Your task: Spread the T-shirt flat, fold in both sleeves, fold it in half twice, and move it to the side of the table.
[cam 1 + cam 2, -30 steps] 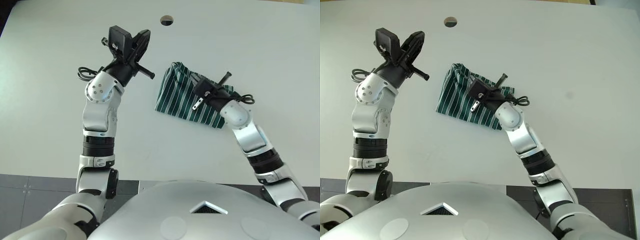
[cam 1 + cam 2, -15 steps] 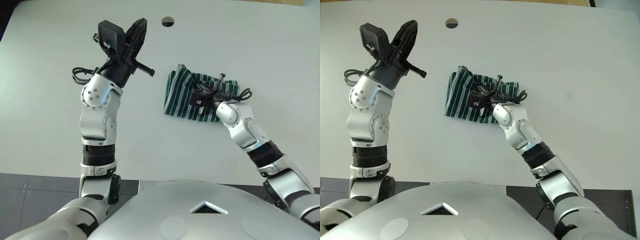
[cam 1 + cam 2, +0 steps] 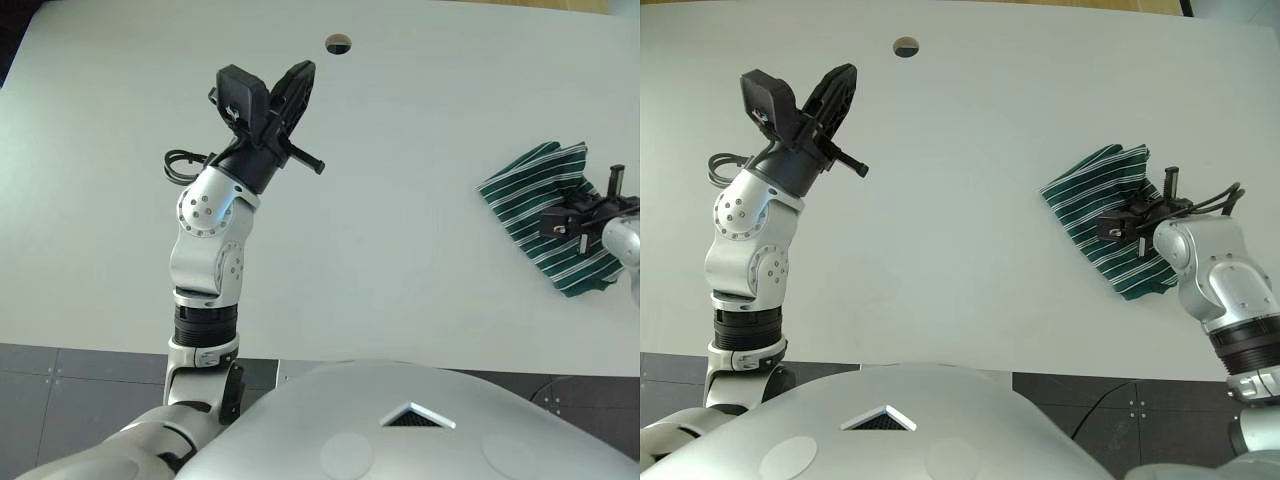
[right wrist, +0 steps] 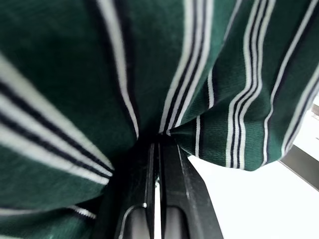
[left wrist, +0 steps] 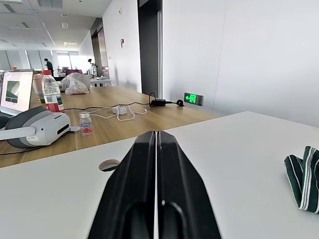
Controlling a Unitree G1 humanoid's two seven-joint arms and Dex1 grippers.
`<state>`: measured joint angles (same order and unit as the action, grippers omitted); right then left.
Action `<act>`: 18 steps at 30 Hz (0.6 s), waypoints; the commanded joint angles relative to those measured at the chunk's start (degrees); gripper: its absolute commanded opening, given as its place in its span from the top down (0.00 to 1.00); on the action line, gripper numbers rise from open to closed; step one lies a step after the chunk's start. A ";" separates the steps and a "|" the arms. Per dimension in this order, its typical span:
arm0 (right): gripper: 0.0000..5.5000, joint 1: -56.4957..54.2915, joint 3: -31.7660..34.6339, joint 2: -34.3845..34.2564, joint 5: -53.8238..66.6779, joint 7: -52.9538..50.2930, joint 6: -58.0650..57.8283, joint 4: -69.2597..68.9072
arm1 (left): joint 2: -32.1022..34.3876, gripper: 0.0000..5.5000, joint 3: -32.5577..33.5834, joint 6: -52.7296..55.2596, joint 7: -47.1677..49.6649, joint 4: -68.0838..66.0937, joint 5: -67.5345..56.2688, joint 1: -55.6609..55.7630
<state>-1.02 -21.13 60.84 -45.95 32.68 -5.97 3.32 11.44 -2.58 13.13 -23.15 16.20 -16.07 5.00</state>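
The T-shirt (image 3: pixel 541 200), green with white stripes, lies folded into a small bundle at the right side of the white table (image 3: pixel 420 250). My right gripper (image 3: pixel 1120 226) rests on its near part, shut on a pinch of the T-shirt fabric (image 4: pixel 124 74) that bunches around the closed fingers (image 4: pixel 167 169). My left gripper (image 3: pixel 303 70) is raised above the table's left half, shut and holding nothing, far from the shirt. In the left wrist view its black fingers (image 5: pixel 169 169) press together, and an edge of the T-shirt (image 5: pixel 305 179) shows farther off.
A small round hole (image 3: pixel 338 43) sits in the table near its far edge. The table's front edge (image 3: pixel 330 352) runs close to my body. Beyond the table stands a wooden desk (image 5: pixel 114 122) with a bottle, a headset and cables.
My right gripper has dragged the folded T-shirt from the table's middle to its right side. The left arm has stayed raised, shifting only slightly.
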 commanded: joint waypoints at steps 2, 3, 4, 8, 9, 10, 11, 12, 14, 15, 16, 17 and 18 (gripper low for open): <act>0.98 3.07 3.35 -4.07 2.76 -3.54 0.12 -3.85 | 0.75 0.98 0.42 0.11 -0.74 0.00 -0.39 -0.60; 0.98 3.76 5.84 -4.96 4.53 -4.68 -0.10 -7.05 | 1.13 0.98 0.48 -1.01 -0.89 0.01 0.17 -1.37; 0.98 4.04 9.09 -6.82 7.31 -6.28 -0.24 -10.79 | 1.49 0.98 0.53 -3.00 -0.99 -0.02 1.10 -2.70; 0.98 5.07 21.47 -19.70 21.10 -14.65 -0.45 -24.02 | 1.14 0.98 1.14 -11.17 0.34 -0.67 4.15 -8.67; 0.98 6.87 24.15 -24.40 25.51 -17.73 0.84 -27.38 | 0.94 0.98 1.07 -13.18 0.69 -0.89 4.96 -10.51; 0.98 9.04 25.92 -28.87 29.61 -20.34 2.71 -30.40 | 1.09 0.98 0.62 -15.61 1.36 -1.28 6.97 -12.29; 0.98 11.11 26.56 -32.29 32.47 -22.12 4.12 -32.86 | 1.16 0.98 0.38 -17.56 1.89 -1.59 8.50 -13.66; 0.98 13.67 26.37 -35.87 35.12 -23.81 6.09 -34.98 | 1.09 0.98 0.41 -19.67 2.74 -1.90 10.01 -15.15; 0.98 18.60 24.79 -42.39 40.01 -26.49 9.98 -37.36 | 0.18 0.98 0.99 -23.14 4.67 -2.33 11.71 -17.97; 0.98 21.01 23.95 -45.78 42.72 -27.50 11.70 -37.69 | -0.69 0.98 1.30 -24.39 5.65 -2.29 11.66 -19.58; 0.98 22.91 23.31 -48.29 44.59 -28.29 13.06 -37.56 | -1.37 0.98 1.40 -25.34 6.40 -2.16 11.59 -20.96; 0.98 24.97 22.60 -50.35 45.08 -29.29 15.07 -36.99 | -2.12 0.98 1.29 -26.48 7.14 -1.86 11.55 -22.72; 0.98 26.40 22.15 -51.68 44.99 -29.93 16.66 -36.57 | -2.71 0.98 1.13 -27.35 7.62 -1.61 11.39 -24.06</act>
<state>22.96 1.75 11.52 -1.90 4.00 8.29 -33.67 9.79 -1.51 -12.76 -16.65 14.27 -5.14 -16.80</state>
